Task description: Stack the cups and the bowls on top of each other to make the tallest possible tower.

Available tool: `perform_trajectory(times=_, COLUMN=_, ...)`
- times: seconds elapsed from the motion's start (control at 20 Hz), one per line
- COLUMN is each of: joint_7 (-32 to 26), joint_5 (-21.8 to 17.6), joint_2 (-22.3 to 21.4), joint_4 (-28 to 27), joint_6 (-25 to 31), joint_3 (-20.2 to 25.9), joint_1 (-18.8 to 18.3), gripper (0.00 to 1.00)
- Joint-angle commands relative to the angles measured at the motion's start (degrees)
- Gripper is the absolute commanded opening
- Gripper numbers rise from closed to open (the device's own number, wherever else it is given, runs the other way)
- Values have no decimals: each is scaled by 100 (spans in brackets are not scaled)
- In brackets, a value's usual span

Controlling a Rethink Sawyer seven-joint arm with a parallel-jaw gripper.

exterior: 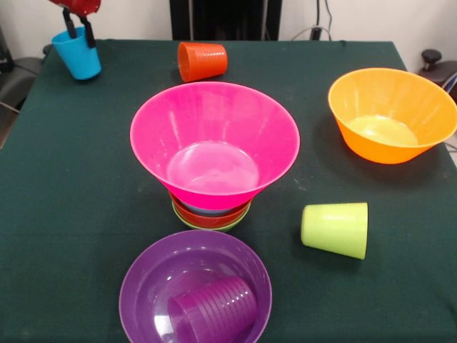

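We are holding the blue cup (77,53) by its rim in the gripper (79,37), off left; next, carrying it over the pink bowl (214,143).

A dark green cloth covers the surface (71,186). At the centre sits the stack of small bowls (211,216) carrying the pink bowl (214,143). Near the front edge rests the purple bowl (146,275). Far right stands the large orange-yellow bowl (391,114). A lime green cup (335,229) lies on its side right of centre, and an orange cup (202,61) lies tipped at the far side.
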Motion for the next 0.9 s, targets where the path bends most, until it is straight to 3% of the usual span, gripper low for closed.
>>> perform_trajectory(times=0.05, joint_7=-186, joint_5=-105, joint_2=260, joint_4=-41, joint_6=173, joint_3=426, joint_1=197, gripper=100)
perform_trajectory(times=0.2, joint_7=-175, joint_5=-84, joint_2=267, joint_4=-22, joint_6=198, joint_3=425, joint_1=195, gripper=100)
perform_trajectory(times=0.25, joint_7=-183, joint_5=-100, joint_2=264, joint_4=-18, joint_6=183, joint_3=428, joint_1=193, gripper=0)
perform_trajectory(times=0.9, joint_7=-151, joint_5=-107, joint_2=340, joint_4=-88, joint_6=123, joint_3=424, joint_1=184, gripper=0)
